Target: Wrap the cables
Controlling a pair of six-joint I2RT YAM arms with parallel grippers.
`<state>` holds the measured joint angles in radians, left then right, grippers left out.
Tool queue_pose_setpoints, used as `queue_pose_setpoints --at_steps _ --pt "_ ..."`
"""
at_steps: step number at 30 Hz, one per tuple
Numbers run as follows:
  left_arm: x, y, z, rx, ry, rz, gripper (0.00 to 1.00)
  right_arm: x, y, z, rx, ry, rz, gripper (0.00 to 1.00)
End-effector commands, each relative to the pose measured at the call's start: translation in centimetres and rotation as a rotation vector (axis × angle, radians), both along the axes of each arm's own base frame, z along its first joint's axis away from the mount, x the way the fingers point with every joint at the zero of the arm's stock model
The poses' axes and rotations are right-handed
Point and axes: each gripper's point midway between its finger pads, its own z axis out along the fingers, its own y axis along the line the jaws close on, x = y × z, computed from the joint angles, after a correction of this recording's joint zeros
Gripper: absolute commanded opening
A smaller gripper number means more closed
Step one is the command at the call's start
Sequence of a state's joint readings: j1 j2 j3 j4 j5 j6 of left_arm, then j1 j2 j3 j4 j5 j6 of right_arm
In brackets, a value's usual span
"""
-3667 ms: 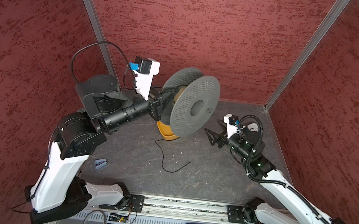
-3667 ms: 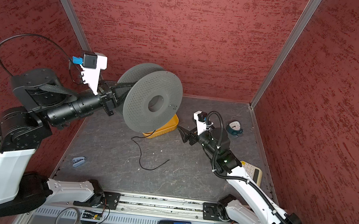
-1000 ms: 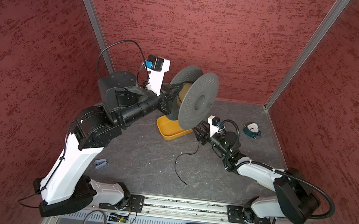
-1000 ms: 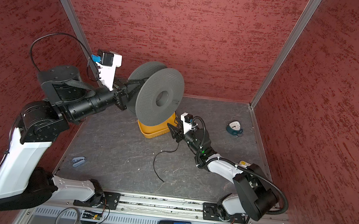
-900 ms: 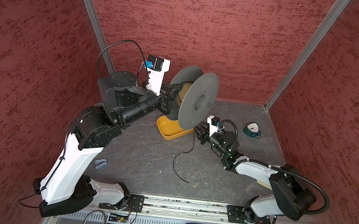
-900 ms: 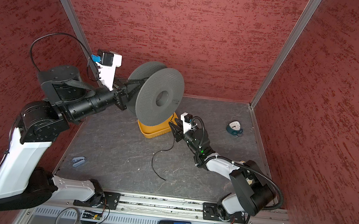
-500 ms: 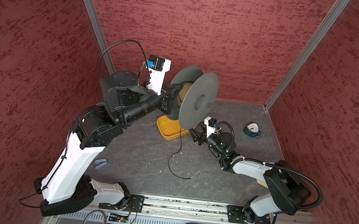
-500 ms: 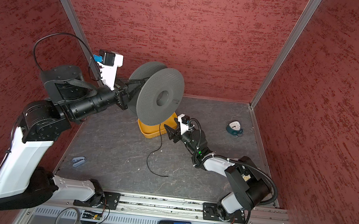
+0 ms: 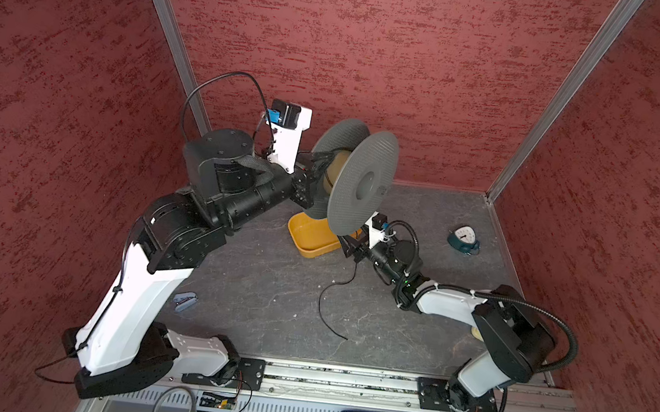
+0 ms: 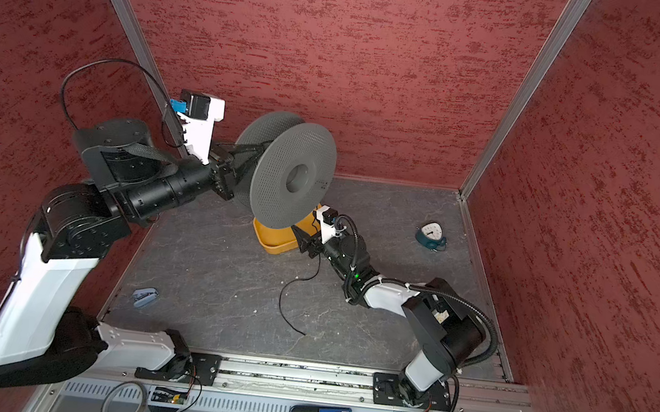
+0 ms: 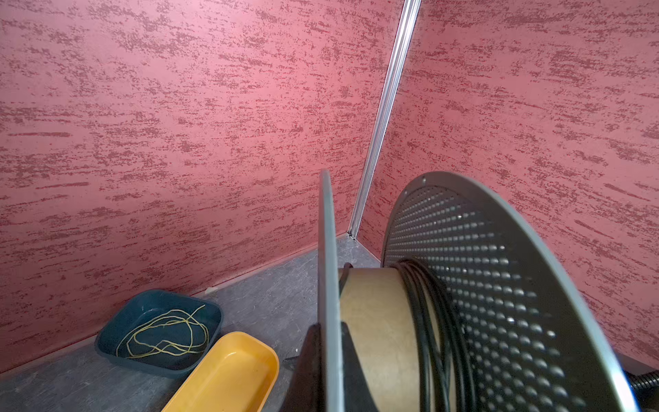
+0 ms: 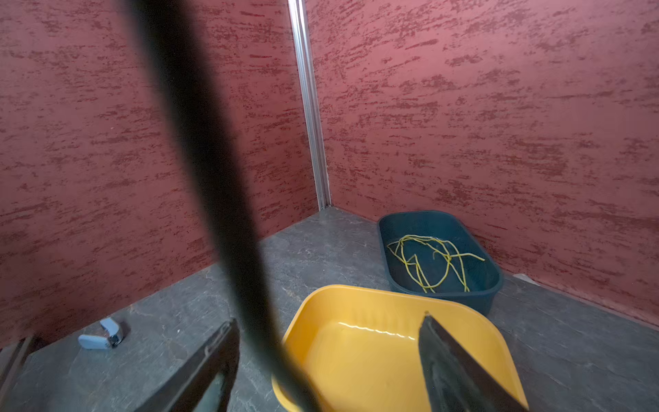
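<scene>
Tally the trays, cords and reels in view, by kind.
Trays: 2 (yellow tray, blue tray)
Cords: 2 (black cord, yellow wire)
Reels: 1 (grey reel)
Total: 5

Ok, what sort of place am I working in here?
Probably a robot test booth: red textured wall panels joined by aluminium posts box in a grey tabletop, and both arms sit on a rail along its front.
</scene>
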<state>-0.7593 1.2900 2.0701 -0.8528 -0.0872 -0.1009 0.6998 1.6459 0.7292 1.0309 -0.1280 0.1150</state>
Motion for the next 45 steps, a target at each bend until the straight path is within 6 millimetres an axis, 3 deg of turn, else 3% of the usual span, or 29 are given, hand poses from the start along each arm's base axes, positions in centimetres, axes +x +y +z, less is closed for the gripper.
queue_pose_setpoints --at_steps 1,4,8,11,16,21,27,33,39,45 --pt "-0.5 0.9 3.1 -0.105 -0.071 0.008 0.0 1.2 0.0 1.9 0.065 -0.048 -0.047 0.75" --pt "-0.3 0.9 3.0 -0.106 -0.064 0.013 0.0 1.5 0.7 1.7 0.062 -0.045 -0.027 0.6" --pt "0.2 1.2 2.8 -0.111 -0.056 0.027 0.0 1.4 1.1 1.1 0.051 -0.009 -0.004 0.2" --pt "1.0 1.4 2.8 -0.127 -0.055 0.046 0.0 1.2 0.9 0.1 0.031 0.04 -0.019 0.0" --pt "4.0 2.0 2.4 -0.156 -0.047 0.133 0.0 -0.1 1.5 -0.9 -0.074 0.032 -0.09 0.0" --pt "7.0 2.5 1.9 -0.181 -0.039 0.228 0.0 -1.6 3.3 -0.5 -0.161 -0.004 -0.096 0.0" --pt "10.7 3.1 0.6 -0.146 -0.054 0.369 0.0 -3.5 6.2 0.8 -0.261 -0.059 -0.083 0.0" --pt "14.2 3.1 -2.4 -0.023 -0.047 0.503 0.0 -5.7 8.6 3.0 -0.386 -0.129 -0.097 0.0" --pt "17.4 3.6 -7.1 0.146 0.004 0.608 0.0 -7.5 7.8 7.3 -0.414 -0.193 -0.122 0.0" --pt "17.4 4.2 -10.3 0.211 0.022 0.631 0.0 -7.1 4.2 11.9 -0.45 -0.215 -0.248 0.0"
